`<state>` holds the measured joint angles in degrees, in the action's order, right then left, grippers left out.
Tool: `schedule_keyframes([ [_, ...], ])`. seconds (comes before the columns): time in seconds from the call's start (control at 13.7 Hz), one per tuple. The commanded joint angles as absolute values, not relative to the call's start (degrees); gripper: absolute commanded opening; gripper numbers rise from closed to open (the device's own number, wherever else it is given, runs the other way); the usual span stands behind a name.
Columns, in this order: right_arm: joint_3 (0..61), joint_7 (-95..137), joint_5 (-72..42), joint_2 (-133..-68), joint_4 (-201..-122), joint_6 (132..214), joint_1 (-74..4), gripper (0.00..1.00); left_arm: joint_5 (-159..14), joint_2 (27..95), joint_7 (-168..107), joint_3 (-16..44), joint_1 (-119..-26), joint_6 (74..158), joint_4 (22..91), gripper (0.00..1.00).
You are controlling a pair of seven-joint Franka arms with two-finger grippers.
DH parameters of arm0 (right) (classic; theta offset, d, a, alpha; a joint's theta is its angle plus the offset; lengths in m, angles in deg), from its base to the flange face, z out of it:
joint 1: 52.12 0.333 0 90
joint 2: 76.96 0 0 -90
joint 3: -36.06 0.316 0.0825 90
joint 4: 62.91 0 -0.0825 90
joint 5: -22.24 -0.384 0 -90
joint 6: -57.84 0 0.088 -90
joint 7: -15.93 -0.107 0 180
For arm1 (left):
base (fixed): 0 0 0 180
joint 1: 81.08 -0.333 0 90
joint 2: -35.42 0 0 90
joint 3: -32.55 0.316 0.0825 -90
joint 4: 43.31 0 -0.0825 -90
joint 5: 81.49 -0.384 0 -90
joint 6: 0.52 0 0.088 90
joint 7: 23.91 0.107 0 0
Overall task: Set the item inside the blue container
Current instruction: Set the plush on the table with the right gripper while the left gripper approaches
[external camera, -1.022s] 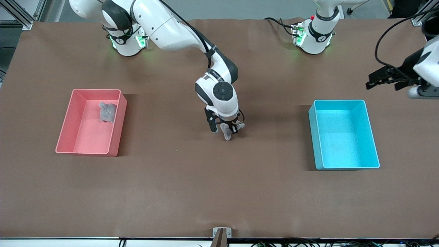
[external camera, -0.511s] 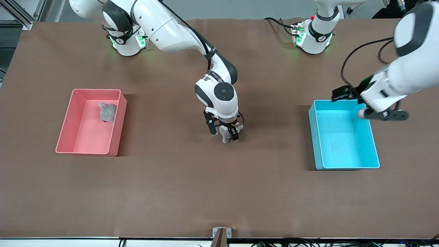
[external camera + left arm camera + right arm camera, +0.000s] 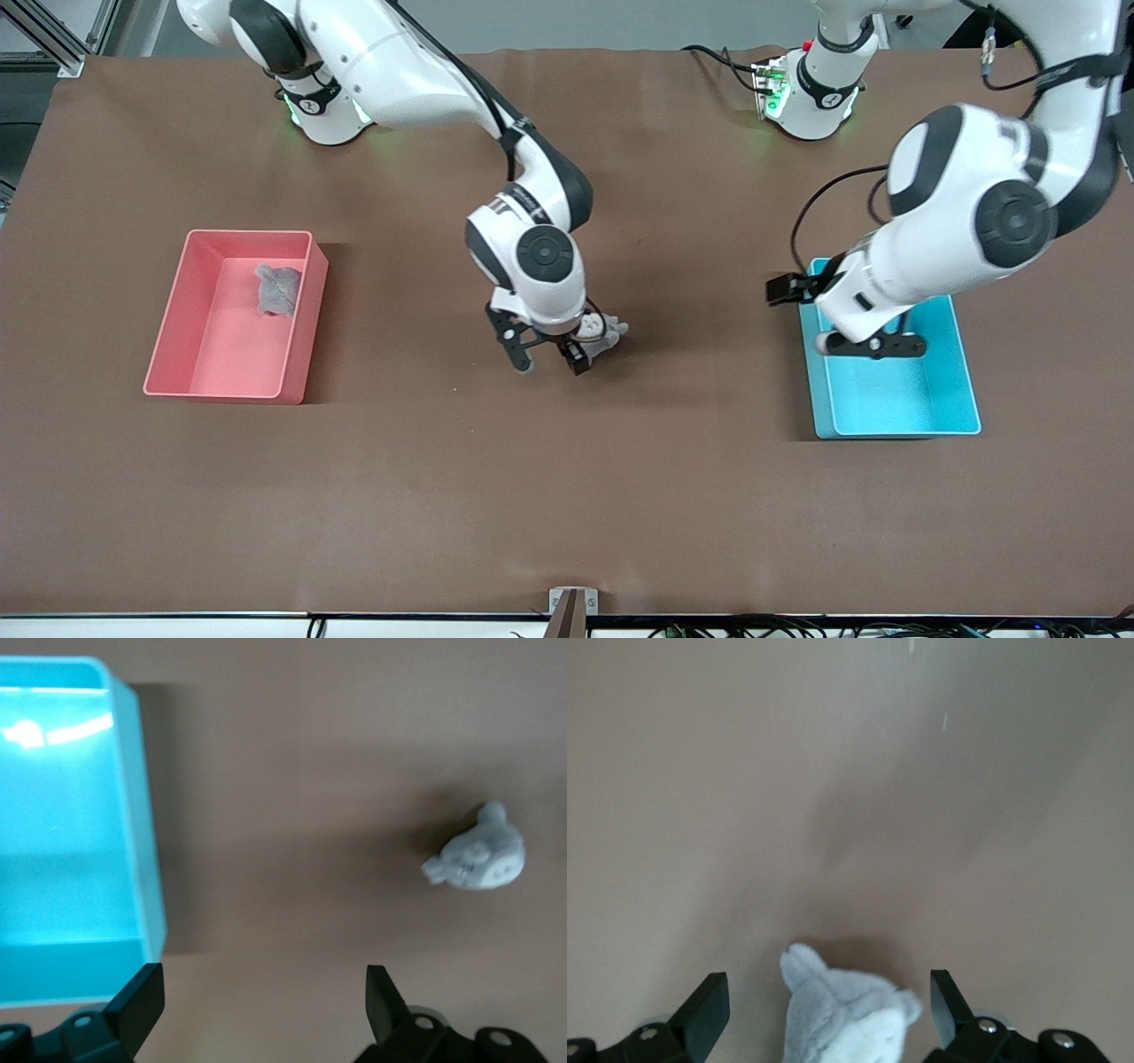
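We see the right gripper (image 3: 549,360) spread over the toy (image 3: 601,335) at the tabletop's centre. The left gripper (image 3: 873,346), also spread, hangs over the blue container's (image 3: 895,403) rim.

Gray plush toy (image 3: 843,1016) was cut off by the right wrist view's edge — only ears and head top showed. In front view the right gripper (image 3: 549,359) and wrist covered part of it. Left arm hid the blue container (image 3: 895,403) end nearest the bases — part of the interior unseen.
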<state>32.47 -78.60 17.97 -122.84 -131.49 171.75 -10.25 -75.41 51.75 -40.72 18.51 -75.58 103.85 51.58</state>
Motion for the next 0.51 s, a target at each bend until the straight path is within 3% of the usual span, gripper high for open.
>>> schedule_keyframes([
  [0.0, 33.43, -65.50, 17.23, -116.35, -134.54, 164.57, -15.28, 1.00, -75.43, 53.87, -43.42, 18.66, -72.30, 109.67, 52.49, 1.00],
  [0.44, 33.08, -38.51, 17.14, -100.54, -152.00, 161.90, -25.03, 1.00, -80.85, 58.35, -62.28, 18.66, -60.36, 123.12, 54.61, 1.00],
])
